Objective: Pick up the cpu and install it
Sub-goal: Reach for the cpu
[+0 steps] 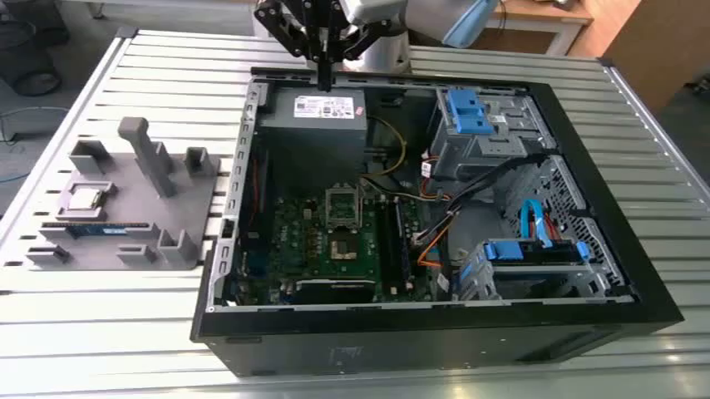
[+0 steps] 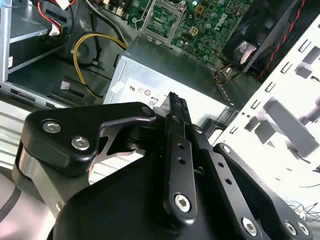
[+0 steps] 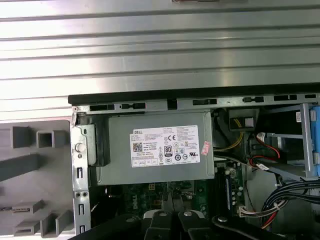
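Note:
The cpu (image 1: 89, 198) is a small silver square lying in a pocket of the grey holder plate (image 1: 178, 208), on the exterior view's left, outside the computer case. My gripper (image 1: 324, 79) hangs well away from it, above the grey power supply (image 1: 322, 108) at the far end of the open case. Its black fingers (image 2: 178, 107) stand pressed together with nothing between them, so it is shut and empty. On the green motherboard (image 1: 299, 249) the socket (image 1: 338, 245) lies bare, with its silver frame (image 1: 342, 202) beside it.
A long blue-green memory stick (image 1: 95, 229) lies on the holder plate near the cpu, among upright grey posts (image 1: 145, 154). Inside the case (image 1: 621, 274) are blue drive cages (image 1: 466, 112), cable bundles (image 1: 444, 224) and a yellow wire (image 2: 85, 60). The ribbed metal table (image 1: 111, 349) surrounds everything.

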Robot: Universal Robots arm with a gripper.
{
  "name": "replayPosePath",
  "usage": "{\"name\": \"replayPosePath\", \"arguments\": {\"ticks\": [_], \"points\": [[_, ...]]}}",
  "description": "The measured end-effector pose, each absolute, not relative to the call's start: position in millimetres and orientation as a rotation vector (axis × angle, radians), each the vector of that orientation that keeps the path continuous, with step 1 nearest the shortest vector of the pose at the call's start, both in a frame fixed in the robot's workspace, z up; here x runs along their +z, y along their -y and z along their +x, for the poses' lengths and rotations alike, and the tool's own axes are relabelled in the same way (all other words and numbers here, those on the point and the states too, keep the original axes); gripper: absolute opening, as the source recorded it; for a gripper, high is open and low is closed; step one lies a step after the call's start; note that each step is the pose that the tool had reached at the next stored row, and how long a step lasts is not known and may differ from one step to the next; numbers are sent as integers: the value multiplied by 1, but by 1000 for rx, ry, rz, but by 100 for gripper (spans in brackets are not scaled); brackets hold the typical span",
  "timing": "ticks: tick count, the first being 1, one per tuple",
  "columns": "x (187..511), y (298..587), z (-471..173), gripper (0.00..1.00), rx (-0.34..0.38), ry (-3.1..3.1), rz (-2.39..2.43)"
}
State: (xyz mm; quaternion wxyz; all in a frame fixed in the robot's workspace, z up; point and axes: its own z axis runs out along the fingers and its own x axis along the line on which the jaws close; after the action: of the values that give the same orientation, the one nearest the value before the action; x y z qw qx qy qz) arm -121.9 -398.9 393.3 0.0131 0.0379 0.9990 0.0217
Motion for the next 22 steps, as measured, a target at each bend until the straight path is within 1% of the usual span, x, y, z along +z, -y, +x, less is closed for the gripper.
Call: {"name": "replayPosePath", "arguments": {"ticks": [22], "points": [[393,399,-136,11,68,-3110,118]]}}
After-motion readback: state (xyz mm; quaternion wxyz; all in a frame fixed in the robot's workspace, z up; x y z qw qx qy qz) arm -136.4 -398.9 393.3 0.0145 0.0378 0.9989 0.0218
